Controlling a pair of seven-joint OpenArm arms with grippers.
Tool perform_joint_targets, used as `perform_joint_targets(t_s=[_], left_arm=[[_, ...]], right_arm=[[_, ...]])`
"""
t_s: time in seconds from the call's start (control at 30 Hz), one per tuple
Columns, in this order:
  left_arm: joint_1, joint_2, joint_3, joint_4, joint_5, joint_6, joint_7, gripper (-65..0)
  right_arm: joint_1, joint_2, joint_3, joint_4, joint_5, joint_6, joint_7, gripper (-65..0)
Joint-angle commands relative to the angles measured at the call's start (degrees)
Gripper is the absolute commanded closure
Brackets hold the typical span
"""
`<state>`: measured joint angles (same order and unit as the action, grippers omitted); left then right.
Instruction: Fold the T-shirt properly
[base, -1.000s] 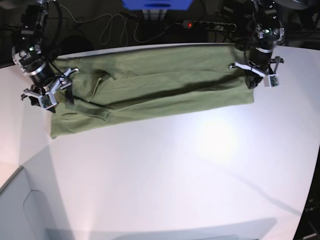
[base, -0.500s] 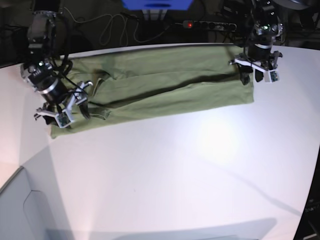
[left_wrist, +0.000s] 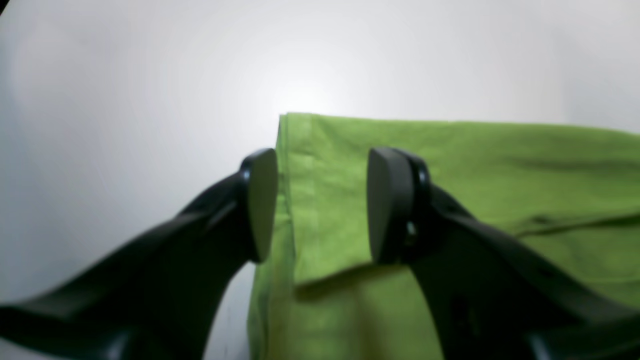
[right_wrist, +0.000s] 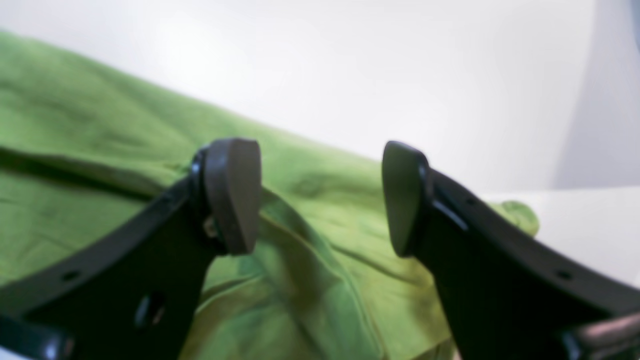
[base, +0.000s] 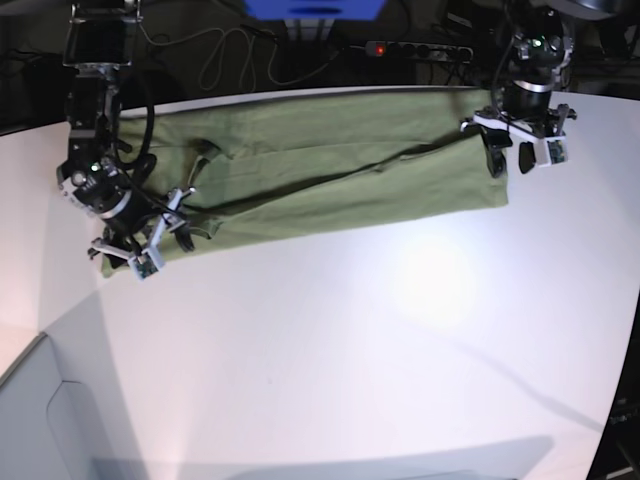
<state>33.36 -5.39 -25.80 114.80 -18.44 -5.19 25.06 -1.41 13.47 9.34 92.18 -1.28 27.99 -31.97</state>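
Observation:
The olive-green T-shirt (base: 330, 170) lies as a long, lengthwise-folded band across the back of the white table (base: 380, 340). My left gripper (base: 510, 163) hovers open over the shirt's right end. In the left wrist view the left gripper (left_wrist: 320, 205) straddles the hemmed edge of the T-shirt (left_wrist: 450, 165) with nothing pinched. My right gripper (base: 145, 243) is well above the shirt's front-left corner. Seen from the right wrist, the right gripper (right_wrist: 320, 197) stands wide open above wrinkled folds of the T-shirt (right_wrist: 100, 125), holding nothing.
Behind the table lie a power strip (base: 420, 48) with a red light, loose cables (base: 220, 55) and a blue object (base: 315, 8). The table's front-left edge (base: 30, 350) drops off to a grey surface.
The left gripper has opened, let go of the shirt's right end and drawn back slightly. The right arm has moved forward along the shirt's left end to its front corner.

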Motion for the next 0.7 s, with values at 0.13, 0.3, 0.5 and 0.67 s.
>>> perform_joint_targets(t_s=[0.13,0.3,0.5,0.67], left_arm=[[0.6,-0.2,-0.3,1.2,-0.3,-0.1,-1.5,-28.3],[0.2,-0.2,-0.3,0.8,-0.3,0.0,-1.5,-28.4],[0.0,-0.3,-0.3,0.7,-0.3,0.0,-1.5,-28.4],[-1.1,-0.3,-0.3,0.7,-0.3,0.0,-1.5,-28.4]], right_arm=[[4.0,0.6,0.4,-4.4,0.7,0.5,1.2,-35.8],[2.5,0.6,-0.1,-6.2,0.7,0.5,1.2,-35.8],[-5.4,0.6,-0.1,0.7,0.7,0.5,1.2,-35.8],[-11.1,1.2,0.2,7.4,0.7,0.5,1.2,-35.8]])
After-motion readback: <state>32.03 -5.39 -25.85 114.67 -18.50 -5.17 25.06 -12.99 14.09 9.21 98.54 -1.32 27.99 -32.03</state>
